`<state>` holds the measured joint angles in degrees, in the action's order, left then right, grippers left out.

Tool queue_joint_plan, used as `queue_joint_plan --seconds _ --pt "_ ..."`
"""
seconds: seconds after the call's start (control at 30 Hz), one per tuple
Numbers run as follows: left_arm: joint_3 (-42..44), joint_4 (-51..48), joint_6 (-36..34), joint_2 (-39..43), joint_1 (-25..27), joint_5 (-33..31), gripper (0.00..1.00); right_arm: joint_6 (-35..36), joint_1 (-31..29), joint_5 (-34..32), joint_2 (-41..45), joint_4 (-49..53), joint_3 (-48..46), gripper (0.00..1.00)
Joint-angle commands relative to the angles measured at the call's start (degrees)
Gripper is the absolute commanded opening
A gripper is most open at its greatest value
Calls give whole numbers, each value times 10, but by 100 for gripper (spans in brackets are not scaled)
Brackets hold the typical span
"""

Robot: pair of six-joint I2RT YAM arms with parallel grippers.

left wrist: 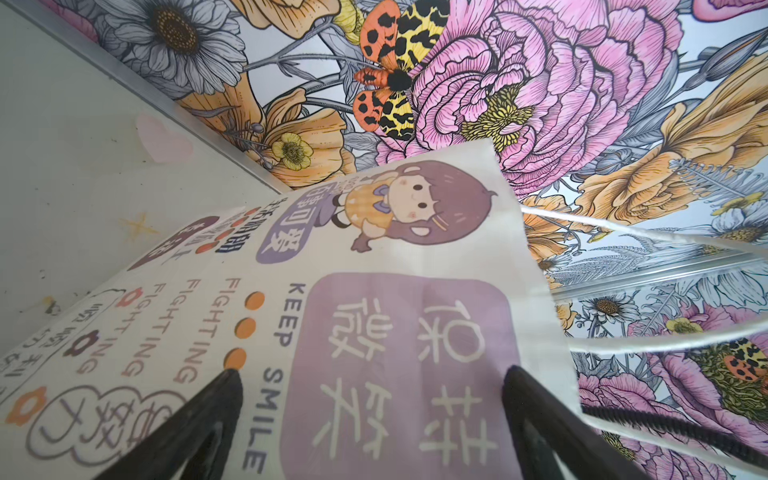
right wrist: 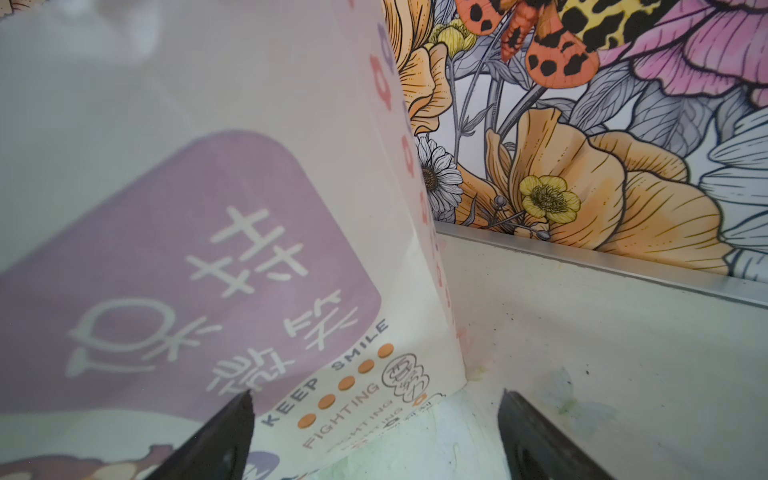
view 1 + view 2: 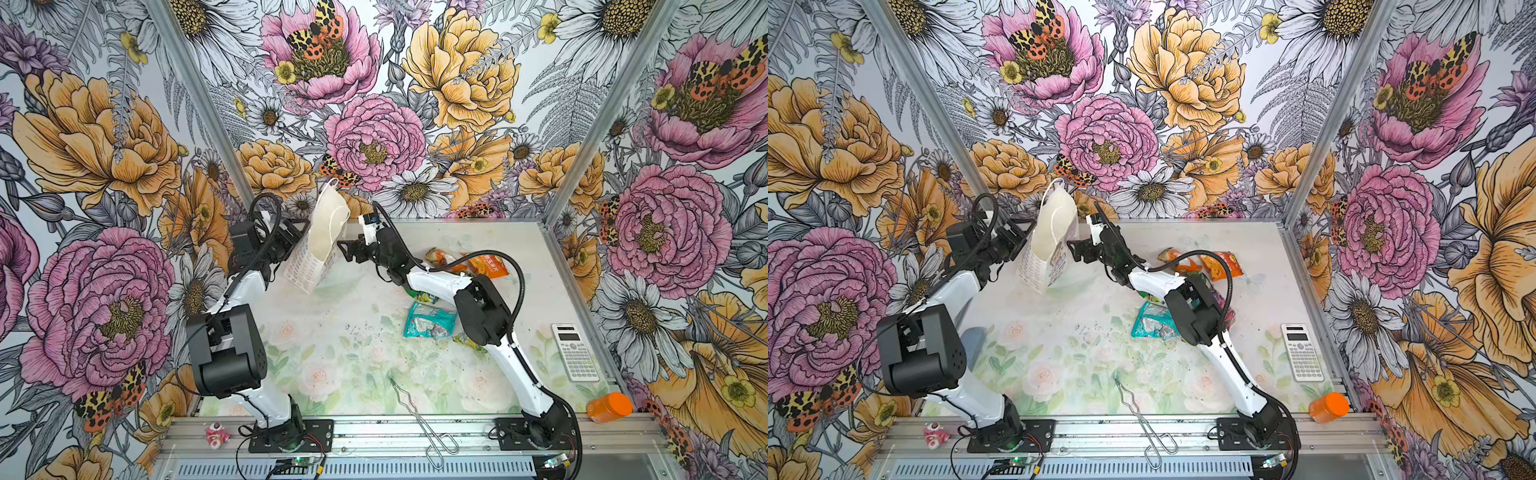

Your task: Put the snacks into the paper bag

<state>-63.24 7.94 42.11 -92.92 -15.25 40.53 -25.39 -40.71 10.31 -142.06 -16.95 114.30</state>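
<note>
The snacks must drop in from above, but the paper bag (image 3: 318, 245) leans to the right with its mouth open at the rear left of the worktop (image 3: 353, 353), close to the back wall (image 3: 415, 124). We see no packet inside it.

The left tool (image 3: 296, 237) and the right tool (image 3: 345, 248) sit on opposite sides of the bag. We judge that this placement steadies the bag and stops it from folding.

Both tools have their jaws spread wide and grip nothing. In each wrist view the printed face of the bag lies directly in front of the spread jaws, very close, but we cannot confirm contact.

The snacks (image 3: 429, 326) lie loose on the worktop to the right of the bag, apart from it and partly under the right arm (image 3: 482, 307).
</note>
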Motion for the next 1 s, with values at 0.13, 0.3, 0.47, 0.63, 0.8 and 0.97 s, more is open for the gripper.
queue_joint_plan --seconds 0.13,0.3,0.47,0.63,0.8,0.97 --pt "42 12 7 59 -19 19 99 17 -5 12 -7 4 32 94" --pt "29 -52 -31 65 -36 -23 99 17 -6 24 -9 9 40 94" --pt "-18 -118 -106 45 -37 -96 99 18 -9 30 -11 11 40 94" --pt "-43 -97 -118 6 -50 -93 99 20 -11 34 -11 17 38 94" --pt "-67 -79 -118 -44 -55 -112 99 21 -14 38 -12 19 36 94" --pt "-89 -59 -107 -94 -59 -110 99 23 -16 39 -12 23 36 94"
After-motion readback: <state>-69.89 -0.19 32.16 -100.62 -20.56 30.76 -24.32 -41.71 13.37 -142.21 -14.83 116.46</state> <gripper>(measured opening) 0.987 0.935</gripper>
